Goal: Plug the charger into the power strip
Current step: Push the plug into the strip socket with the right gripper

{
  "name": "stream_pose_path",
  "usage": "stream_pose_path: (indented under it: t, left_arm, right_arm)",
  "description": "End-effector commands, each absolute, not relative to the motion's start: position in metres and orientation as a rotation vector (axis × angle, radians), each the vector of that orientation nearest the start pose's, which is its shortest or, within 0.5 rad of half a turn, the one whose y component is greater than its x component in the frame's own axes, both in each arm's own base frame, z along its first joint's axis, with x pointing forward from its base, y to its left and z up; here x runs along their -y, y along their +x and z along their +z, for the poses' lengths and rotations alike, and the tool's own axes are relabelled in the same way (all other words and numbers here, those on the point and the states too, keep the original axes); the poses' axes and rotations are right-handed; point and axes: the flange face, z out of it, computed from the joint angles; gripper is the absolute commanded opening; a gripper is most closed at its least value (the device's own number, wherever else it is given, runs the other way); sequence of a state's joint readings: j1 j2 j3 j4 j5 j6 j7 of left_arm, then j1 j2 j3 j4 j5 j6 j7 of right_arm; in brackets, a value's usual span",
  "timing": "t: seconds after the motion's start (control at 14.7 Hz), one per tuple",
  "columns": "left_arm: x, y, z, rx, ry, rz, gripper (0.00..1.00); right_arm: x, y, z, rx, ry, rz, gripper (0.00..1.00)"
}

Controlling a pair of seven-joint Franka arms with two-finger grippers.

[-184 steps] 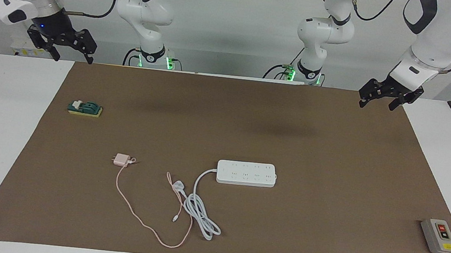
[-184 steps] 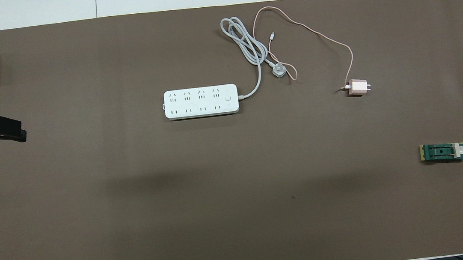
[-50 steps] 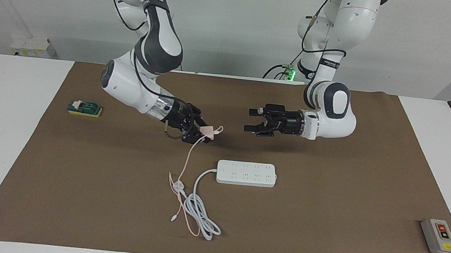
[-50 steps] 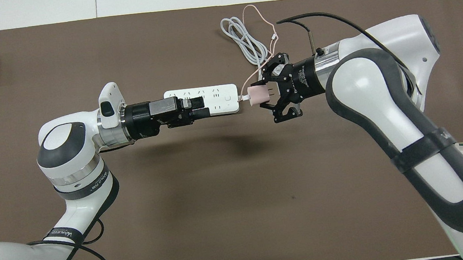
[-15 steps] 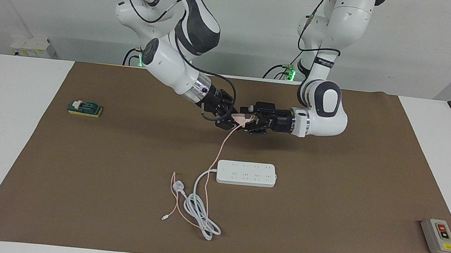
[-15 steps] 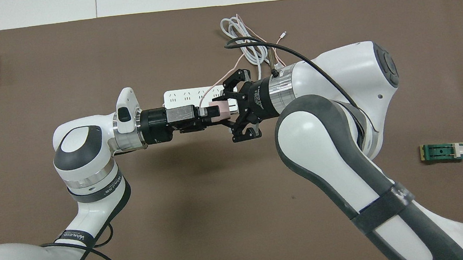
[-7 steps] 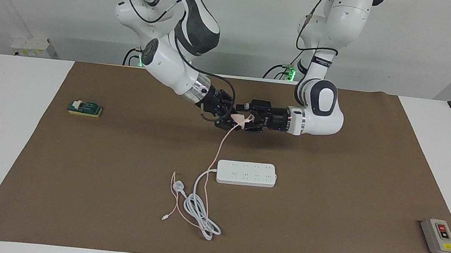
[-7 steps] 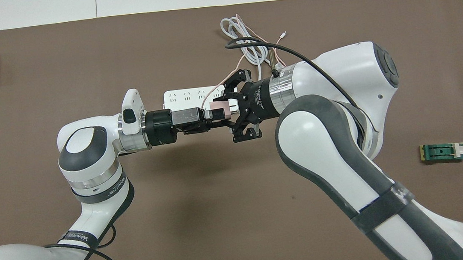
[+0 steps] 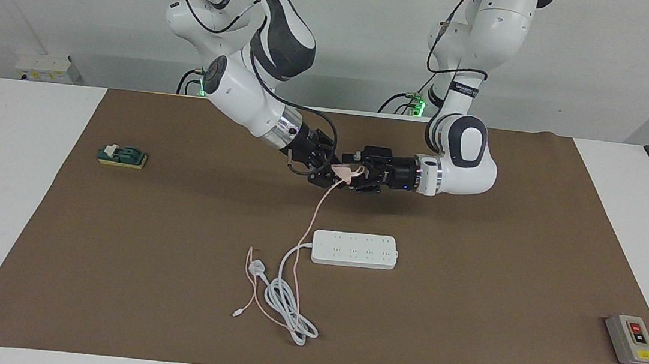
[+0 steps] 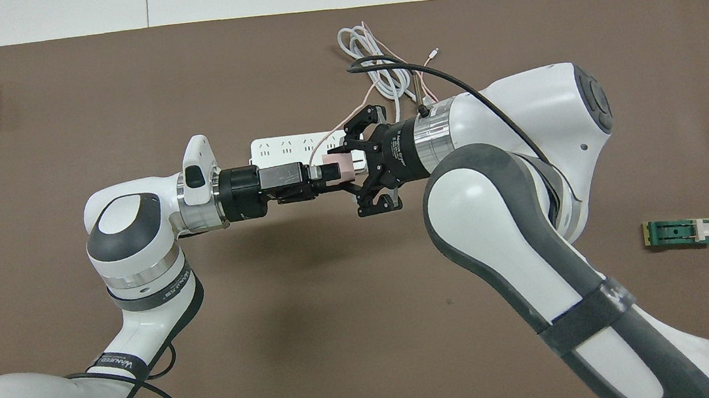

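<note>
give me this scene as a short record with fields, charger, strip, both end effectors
charger: small pale pink cube adapter, held in the air between both end effectors, thin pink cable hanging to the mat
power strip: long flat white multi-socket strip, flat on the brown mat, nothing plugged in
right end effector: shut on charger
left end effector: open around the charger
stage: handover

Power strip (image 10: 286, 148): in the overhead view, partly covered by both raised grippers; only the row of outlets farther from the robots shows clearly.

Charger (image 10: 339, 165): wedged between the left gripper (image 10: 334, 176) and the right gripper (image 10: 351, 167); prongs hidden, and the left gripper's contact with it cannot be read.

Pink cable (image 9: 316, 212): its run through the white cord (image 9: 286, 304) is perhaps tangled, too thin to tell.

Arm bases: cut off by the overhead view's bottom edge.
</note>
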State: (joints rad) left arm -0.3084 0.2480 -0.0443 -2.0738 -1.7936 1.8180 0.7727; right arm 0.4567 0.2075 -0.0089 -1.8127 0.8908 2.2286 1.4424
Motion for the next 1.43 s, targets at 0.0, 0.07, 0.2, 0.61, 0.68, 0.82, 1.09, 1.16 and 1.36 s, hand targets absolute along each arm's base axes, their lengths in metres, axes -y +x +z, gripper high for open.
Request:
stream_pose_path:
  t: [0.0,0.07,0.2,0.61,0.68,0.82,1.09,1.16,1.36]
  left_arm:
    - [0.2788,0.5252,0.3569,-0.004,1.558,0.017,0.99]
    - [0.2794,0.5249,0.3569,-0.005,1.558,0.017,0.95]
    - [0.2788,0.5255,0.3563,-0.009,1.564,0.021,0.87]
    - [0.2818,0.5239,0.3562,-0.004,1.565,0.019,0.5]
    - [0.2825,0.5236,0.3561,-0.003,1.566,0.018,0.41]
    - [0.2849,0.5218,0.3555,0.0,1.565,0.013,0.21]
    - [0.2844,0.522,0.3557,0.009,1.563,0.021,0.0]
    - [0.2851,0.5216,0.3558,0.01,1.563,0.019,0.0]
    - [0.285,0.5217,0.3556,0.01,1.564,0.021,0.0]
  right_arm:
    - [-0.2956,0.5629,0.4605,-1.699,-1.804,0.62,0.0]
    - [-0.2956,0.5629,0.4605,-1.699,-1.804,0.62,0.0]
    - [-0.2963,0.562,0.4608,-1.698,-1.806,0.621,0.0]
    - [-0.2964,0.5626,0.4606,-1.699,-1.804,0.62,0.0]
    - [-0.2964,0.5626,0.4606,-1.699,-1.804,0.62,0.0]
    - [-0.2955,0.563,0.4606,-1.7,-1.802,0.619,0.0]
    - [-0.2956,0.5629,0.4606,-1.705,-1.8,0.623,0.0]
    - [-0.2956,0.5629,0.4605,-1.708,-1.798,0.624,0.0]
    - [-0.2981,0.5617,0.4606,-1.717,-1.792,0.63,0.9]
